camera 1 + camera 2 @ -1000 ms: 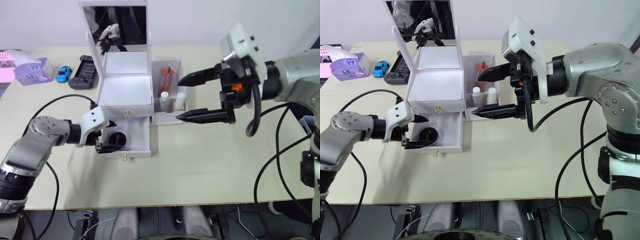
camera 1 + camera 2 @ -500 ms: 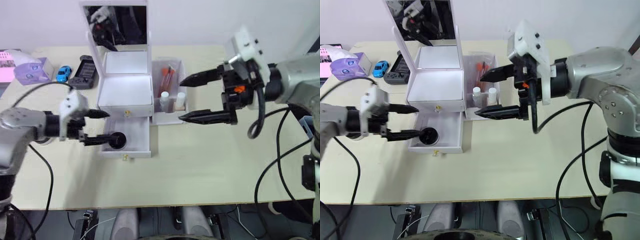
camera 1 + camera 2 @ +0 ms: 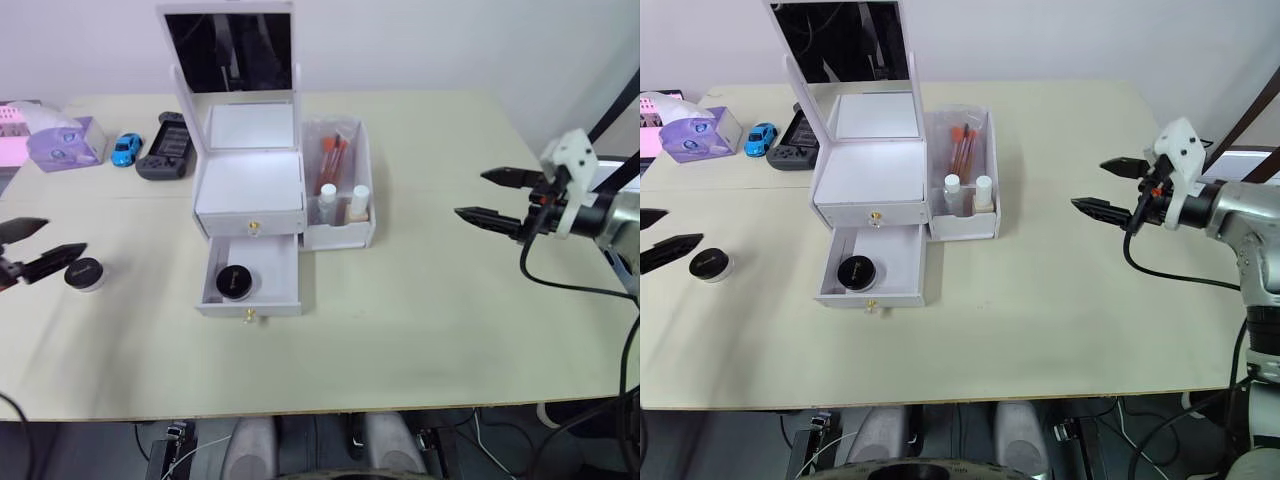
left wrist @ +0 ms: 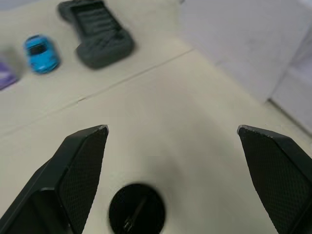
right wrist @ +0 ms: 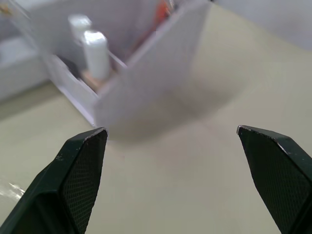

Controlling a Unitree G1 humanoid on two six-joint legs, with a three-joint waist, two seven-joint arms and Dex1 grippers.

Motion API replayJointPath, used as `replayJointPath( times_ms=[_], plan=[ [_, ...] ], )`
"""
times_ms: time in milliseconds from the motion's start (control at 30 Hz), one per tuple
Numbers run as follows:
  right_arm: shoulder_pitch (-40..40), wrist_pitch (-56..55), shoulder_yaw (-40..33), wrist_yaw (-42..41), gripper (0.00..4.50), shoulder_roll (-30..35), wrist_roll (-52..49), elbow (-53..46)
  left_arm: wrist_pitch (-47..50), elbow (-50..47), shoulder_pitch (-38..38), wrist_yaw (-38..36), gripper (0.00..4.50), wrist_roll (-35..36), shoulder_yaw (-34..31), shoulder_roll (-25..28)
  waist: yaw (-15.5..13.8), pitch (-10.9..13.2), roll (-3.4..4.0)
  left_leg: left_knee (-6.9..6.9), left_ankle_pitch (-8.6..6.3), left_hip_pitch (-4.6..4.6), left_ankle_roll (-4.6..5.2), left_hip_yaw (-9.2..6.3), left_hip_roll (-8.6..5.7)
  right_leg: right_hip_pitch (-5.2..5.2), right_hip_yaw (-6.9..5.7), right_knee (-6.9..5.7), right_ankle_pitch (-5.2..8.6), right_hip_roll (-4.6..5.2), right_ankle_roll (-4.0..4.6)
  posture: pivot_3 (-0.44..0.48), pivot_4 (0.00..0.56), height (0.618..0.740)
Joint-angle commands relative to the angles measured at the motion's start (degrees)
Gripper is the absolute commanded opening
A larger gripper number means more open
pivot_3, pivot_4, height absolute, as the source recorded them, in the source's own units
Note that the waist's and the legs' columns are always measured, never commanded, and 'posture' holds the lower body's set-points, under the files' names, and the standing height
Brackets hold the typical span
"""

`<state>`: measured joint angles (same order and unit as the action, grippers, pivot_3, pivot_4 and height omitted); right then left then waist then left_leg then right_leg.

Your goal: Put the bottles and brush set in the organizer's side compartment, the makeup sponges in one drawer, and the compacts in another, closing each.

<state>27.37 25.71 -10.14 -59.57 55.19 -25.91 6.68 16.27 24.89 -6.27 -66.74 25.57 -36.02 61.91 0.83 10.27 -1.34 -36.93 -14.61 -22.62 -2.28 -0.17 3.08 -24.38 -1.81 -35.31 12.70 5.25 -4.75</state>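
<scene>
Gaping left claw — beside compact.

Two compacts, two bottles, one organizer, two claws.

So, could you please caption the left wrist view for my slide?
Open left tool above a black compact on the table.
</scene>
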Motion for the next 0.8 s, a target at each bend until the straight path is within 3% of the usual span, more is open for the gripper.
replayJointPath(
  times_ms=[33,333,467,667,800],
  plan=[
    [-0.58,-6.02,-4.57,2.02,4.5,-1.49,1.41,5.81,-5.37,9.68,2.03,0.76,4.45,-0.7,-5.72,1.7,0.18,0.01,0.02,-0.01,0.0,0.03,0.0,0.03,0.0,0.01,0.01,-0.01,0.0,0.0,0.0,0.0,0.15,0.735],
    [-1.92,-8.84,-5.91,2.59,4.5,-3.43,1.84,8.23,-11.91,16.94,6.27,2.65,4.45,-0.11,-8.39,0.37,-0.2,0.0,0.01,-0.03,0.0,0.12,-0.02,0.07,0.08,0.03,0.03,-0.08,-0.04,0.0,0.06,0.0,0.15,0.735],
    [1.79,-3.81,-3.46,-0.24,4.5,-2.85,-0.85,2.43,-12.12,15.78,6.27,3.26,4.45,0.73,-8.51,-0.02,-0.04,0.02,0.04,-0.04,-0.01,0.12,-0.02,0.11,0.08,0.03,0.03,-0.07,-0.05,0.02,0.07,0.0,0.15,0.735],
    [9.9,7.53,2.54,-4.99,4.5,-0.88,-5.42,-11.74,-5.71,-2.76,12.4,3.7,4.45,4.49,-9.29,-4.27,0.21,0.04,0.1,0.02,-0.01,0.12,-0.03,0.25,0.47,-0.07,0.04,-0.04,-0.09,-0.24,0.16,0.0,0.15,0.735],
    [16.34,12.52,6.39,-6.7,4.5,-0.45,-7.1,-16.63,-1.96,-18.38,16.08,11.76,4.45,5.22,-10.3,-10.24,-0.17,0.03,0.07,0.09,-0.02,0.12,-0.05,0.28,0.53,-0.08,0.03,0.04,-0.08,-0.28,0.18,0.0,0.15,0.735]
  ],
)
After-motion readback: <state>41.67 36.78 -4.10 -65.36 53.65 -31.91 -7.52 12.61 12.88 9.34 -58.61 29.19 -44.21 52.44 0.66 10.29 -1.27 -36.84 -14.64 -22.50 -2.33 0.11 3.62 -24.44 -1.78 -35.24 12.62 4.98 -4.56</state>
